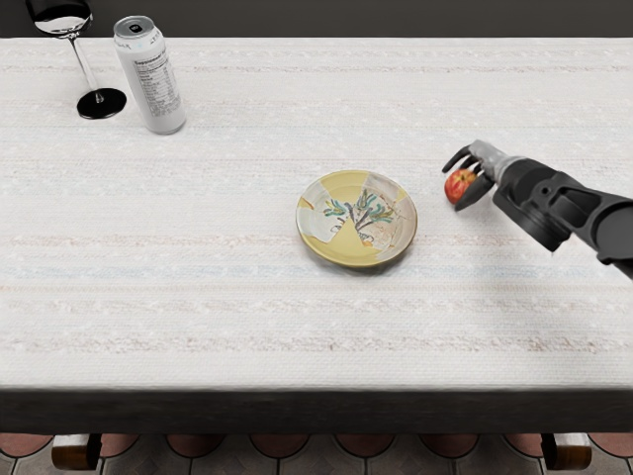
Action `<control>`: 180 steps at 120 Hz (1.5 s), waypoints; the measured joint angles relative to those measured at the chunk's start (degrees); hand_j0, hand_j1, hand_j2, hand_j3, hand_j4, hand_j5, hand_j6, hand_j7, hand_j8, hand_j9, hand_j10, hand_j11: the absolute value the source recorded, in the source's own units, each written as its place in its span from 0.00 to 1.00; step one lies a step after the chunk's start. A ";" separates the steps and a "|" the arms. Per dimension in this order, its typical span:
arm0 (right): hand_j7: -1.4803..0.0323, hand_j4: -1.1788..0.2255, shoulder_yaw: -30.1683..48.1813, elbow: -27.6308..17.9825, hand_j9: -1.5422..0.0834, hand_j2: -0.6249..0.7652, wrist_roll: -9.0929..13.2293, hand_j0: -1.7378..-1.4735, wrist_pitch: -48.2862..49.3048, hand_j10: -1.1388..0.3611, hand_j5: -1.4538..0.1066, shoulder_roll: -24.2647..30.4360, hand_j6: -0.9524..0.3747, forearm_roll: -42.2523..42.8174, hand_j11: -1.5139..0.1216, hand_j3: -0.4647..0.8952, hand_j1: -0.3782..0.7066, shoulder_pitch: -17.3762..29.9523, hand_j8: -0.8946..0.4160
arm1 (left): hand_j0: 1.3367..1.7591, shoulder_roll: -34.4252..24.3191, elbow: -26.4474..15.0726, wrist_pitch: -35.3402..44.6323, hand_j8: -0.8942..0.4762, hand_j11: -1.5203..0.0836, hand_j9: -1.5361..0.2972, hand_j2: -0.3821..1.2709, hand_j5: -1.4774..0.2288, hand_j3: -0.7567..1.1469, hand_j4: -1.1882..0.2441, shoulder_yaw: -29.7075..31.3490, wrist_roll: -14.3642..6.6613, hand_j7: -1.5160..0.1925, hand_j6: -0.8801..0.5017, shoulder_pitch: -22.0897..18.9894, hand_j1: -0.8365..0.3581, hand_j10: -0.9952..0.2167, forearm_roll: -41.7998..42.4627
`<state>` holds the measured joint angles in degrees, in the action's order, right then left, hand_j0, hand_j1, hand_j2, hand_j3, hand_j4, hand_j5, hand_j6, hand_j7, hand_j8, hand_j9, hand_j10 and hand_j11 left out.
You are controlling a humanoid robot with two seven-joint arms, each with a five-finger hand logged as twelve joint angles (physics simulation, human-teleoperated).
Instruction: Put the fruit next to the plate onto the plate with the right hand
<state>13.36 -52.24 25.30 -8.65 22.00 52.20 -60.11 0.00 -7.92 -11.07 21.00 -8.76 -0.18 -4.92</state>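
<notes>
Head view had the red apple on the table at 3 o'clock from the plate, near it but not on it. The right hand was curled round it. Plate showed just its painted leaves. Way off at 10 o'clock stood a can and a wine glass, contents unclear.

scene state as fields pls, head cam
fruit: red, right of plate, apart from it
plate: yellow, patterned, mid table, nothing on it
right hand: at fruit, fingers curled around it
left hand: not in view
other: can and wine glass, upright, far left corner
task: fruit not on plate yet
</notes>
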 joint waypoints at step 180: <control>0.53 0.47 7.04 -15.17 0.53 0.52 -0.83 0.30 7.52 0.42 0.49 -4.01 0.37 -6.82 0.51 0.34 0.55 0.83 0.39 | 0.76 0.00 -0.01 0.00 0.48 0.76 0.67 0.26 0.69 0.40 0.67 0.00 -0.01 0.71 0.47 0.00 0.76 0.63 0.00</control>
<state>20.41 -67.41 24.47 -1.13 18.00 45.38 -59.28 0.00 -7.93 -11.07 21.00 -8.77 -0.18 -4.92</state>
